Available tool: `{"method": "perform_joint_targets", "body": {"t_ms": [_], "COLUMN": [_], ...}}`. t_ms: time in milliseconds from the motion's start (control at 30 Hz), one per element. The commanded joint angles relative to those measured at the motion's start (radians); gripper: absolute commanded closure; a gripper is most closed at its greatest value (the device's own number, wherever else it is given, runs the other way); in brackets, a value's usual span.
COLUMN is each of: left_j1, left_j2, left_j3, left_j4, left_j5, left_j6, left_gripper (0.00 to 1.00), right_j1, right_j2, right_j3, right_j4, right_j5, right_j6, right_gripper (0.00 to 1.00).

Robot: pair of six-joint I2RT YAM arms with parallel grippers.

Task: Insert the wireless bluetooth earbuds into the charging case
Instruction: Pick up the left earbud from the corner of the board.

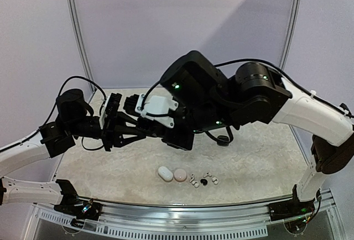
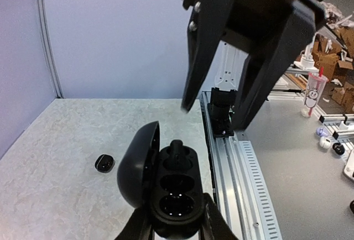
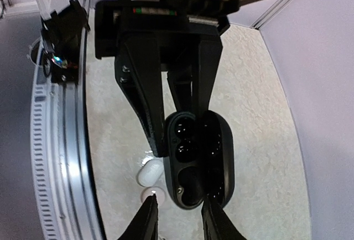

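Speckled pale counter [image 1: 265,157], lilac walls. Open black charging case [image 2: 174,190] pinched aloft by left jaws, sockets facing right jaws for loading. Right jaws spread, nothing visible between. Loose earbuds [image 1: 203,181] on counter by pale cases [image 1: 165,173].

a pale lilac wall [image 1: 166,19] closes the back of the cell, and a diagonal edge of light and shade crosses its upper part. a thin metal upright on the left [image 1: 74,30] and a second upright on the right [image 1: 291,24] run up its panels. the tabletop [image 1: 260,157] is a mottled beige, like stone. a slotted aluminium rail [image 1: 193,209] runs along its near edge. in the left wrist view a smooth grey floor [image 2: 298,157] lies beyond that rail. brown cardboard boxes [image 2: 332,52] are stacked far off, and a pale cup [image 2: 313,93] with a red straw and a drawn face stands upright on the floor.
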Motion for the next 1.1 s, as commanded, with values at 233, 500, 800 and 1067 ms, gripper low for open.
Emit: {"method": "perform_joint_targets", "body": {"t_ms": [233, 500, 800, 1067], "left_j1": [0.020, 0.035, 0.040, 0.041], "left_j2": [0.012, -0.018, -0.040, -0.065], "left_j3": [-0.030, -0.021, -0.021, -0.023], "left_j4": [0.077, 0.024, -0.005, -0.026], "left_j5": [-0.029, -0.049, -0.048, -0.046], "left_j6": [-0.222, -0.205, -0.194, -0.187], "left_gripper": [1.00, 1.00, 1.00, 1.00], "right_j1": [-0.160, -0.351, -0.351, -0.352], "right_j2": [-0.390, -0.380, -0.207, -0.072], "right_j3": [-0.374, -0.662, -0.880, -0.908], "right_j4": [0.319, 0.043, 0.137, 0.242], "right_j5": [-0.067, -0.130, -0.346, -0.421], "right_j6": [0.347, 0.776, 0.997, 1.011], "right_gripper": [0.55, 0.69, 0.79, 0.80]}}
